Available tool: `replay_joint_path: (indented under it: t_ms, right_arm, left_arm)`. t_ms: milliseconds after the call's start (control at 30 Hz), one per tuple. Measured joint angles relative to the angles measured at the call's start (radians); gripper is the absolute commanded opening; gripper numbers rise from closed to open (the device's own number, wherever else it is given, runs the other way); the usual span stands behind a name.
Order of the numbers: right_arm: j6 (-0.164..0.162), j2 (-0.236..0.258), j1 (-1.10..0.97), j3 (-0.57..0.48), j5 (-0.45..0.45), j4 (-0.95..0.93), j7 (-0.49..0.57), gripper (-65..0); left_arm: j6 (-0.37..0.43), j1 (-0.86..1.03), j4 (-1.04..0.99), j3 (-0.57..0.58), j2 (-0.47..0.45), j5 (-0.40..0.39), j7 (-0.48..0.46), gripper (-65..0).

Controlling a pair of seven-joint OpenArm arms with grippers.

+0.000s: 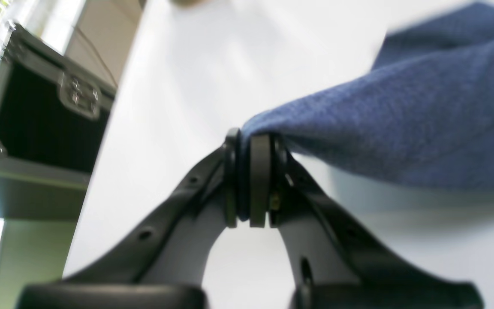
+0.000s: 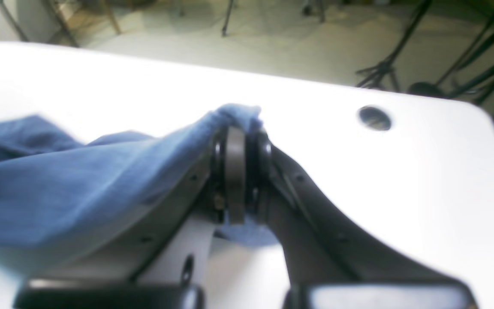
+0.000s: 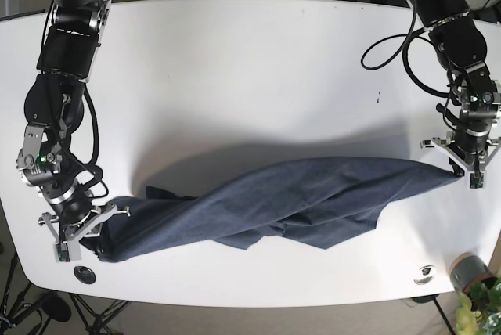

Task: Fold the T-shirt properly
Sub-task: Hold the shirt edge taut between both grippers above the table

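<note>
A dark blue T-shirt (image 3: 274, 206) is stretched in a twisted band across the front of the white table (image 3: 235, 77). My left gripper (image 1: 249, 141) is shut on one end of the T-shirt (image 1: 401, 120), at the right in the base view (image 3: 458, 172). At the opposite end my right gripper (image 2: 238, 128) is shut on a bunched corner of the T-shirt (image 2: 79, 180), at the lower left in the base view (image 3: 98, 250). Both ends are lifted high, and the middle sags with folds.
A black case (image 1: 45, 116) stands beyond the table edge in the left wrist view. Cable holes (image 3: 84, 275) (image 3: 425, 272) sit near the front edge. A small potted plant (image 3: 473, 292) is at the front right corner. Stands (image 2: 401, 51) are on the floor.
</note>
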Motion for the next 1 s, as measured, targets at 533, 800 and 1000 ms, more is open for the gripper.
replay_joint_path:
  t_ms: [533, 800, 1000]
  right_arm:
    - [0.001, -0.05, -0.311, 0.064, 0.001, 0.164, 0.008, -65.0]
    - [0.002, -0.099, -0.454, 0.111, 0.009, 0.167, 0.009, -65.0]
    - [0.001, -0.113, -0.533, 0.126, -0.003, 0.168, 0.01, -65.0]
  left_arm:
    - [-0.096, 0.126, -0.042, -0.137, 0.042, 0.011, -0.007, -65.0]
    - [-0.097, 0.209, -0.043, -0.136, 0.041, 0.008, -0.018, -65.0]
    - [-0.097, 0.264, -0.045, -0.136, 0.032, 0.007, -0.019, -65.0]
